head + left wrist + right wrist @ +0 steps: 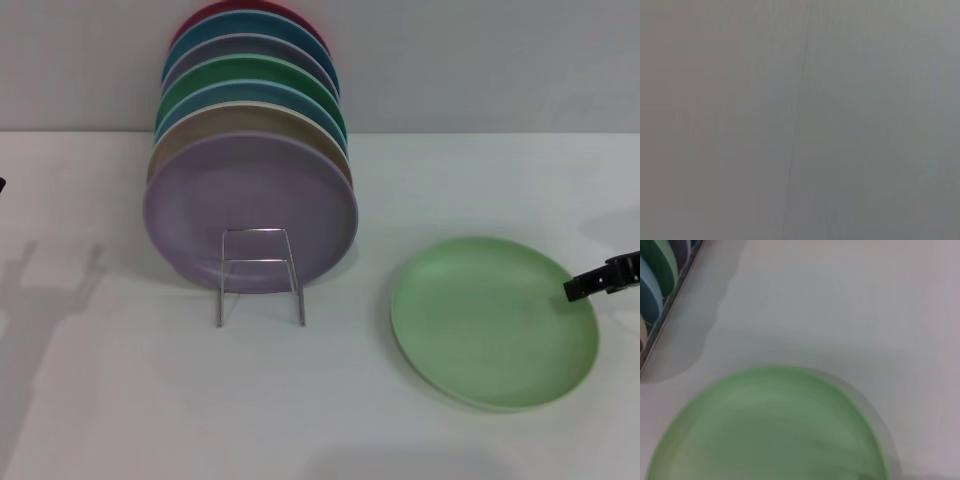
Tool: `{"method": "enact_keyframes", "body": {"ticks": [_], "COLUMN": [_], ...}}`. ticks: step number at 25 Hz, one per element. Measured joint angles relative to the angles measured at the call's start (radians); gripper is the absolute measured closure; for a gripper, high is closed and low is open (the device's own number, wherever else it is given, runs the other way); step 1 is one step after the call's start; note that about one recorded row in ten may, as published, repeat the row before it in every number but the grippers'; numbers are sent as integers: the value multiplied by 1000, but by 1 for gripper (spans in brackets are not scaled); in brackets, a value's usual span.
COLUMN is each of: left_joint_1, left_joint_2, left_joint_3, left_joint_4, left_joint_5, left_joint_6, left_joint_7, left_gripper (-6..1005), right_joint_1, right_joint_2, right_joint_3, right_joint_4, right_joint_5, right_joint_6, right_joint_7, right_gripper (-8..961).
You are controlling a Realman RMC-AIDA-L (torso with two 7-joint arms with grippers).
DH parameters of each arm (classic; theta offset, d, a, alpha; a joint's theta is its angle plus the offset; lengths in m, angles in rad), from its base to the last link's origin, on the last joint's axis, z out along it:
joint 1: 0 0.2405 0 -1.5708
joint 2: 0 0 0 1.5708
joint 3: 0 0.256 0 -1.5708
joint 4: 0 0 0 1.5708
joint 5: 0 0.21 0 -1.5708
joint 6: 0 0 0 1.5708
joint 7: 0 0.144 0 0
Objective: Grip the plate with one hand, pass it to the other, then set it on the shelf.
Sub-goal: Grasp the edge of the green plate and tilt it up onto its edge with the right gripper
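Mint-green round plastic plate (494, 320) flat near tabletop's right edge; right gripper (585, 285) at rim, jaws' state unclear, grasp's next.

A white tabletop (120, 400) fills most of the head view, plain and matte. Along its far edge rises a pale grey wall (480, 60), bare and evenly lit. Soft grey shadows lie near the tabletop's left edge. The left wrist view shows only a flat grey surface (865, 120) crossed by one thin dark seam (794, 135).

No legible text or markings.
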Motion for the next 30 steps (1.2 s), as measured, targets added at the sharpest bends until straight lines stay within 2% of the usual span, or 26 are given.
{"method": "enact_keyframes", "body": {"ticks": [25,30], "left_joint_1": [4,5], "left_joint_2": [3,3], "left_joint_3": [0,0], "left_joint_4": [0,0], "left_joint_5": [-2,-1], "left_joint_6": [7,9], "left_joint_7": [0,0], "left_gripper": [129,130], "right_joint_1": [32,34], "right_joint_2": [1,1], "right_joint_3": [-10,-10], "right_joint_4": [154,155], "right_joint_5": [-27,-27], "right_joint_6": [-108,-113], "right_joint_7": [-7,-7], "right_gripper": [460,567]}}
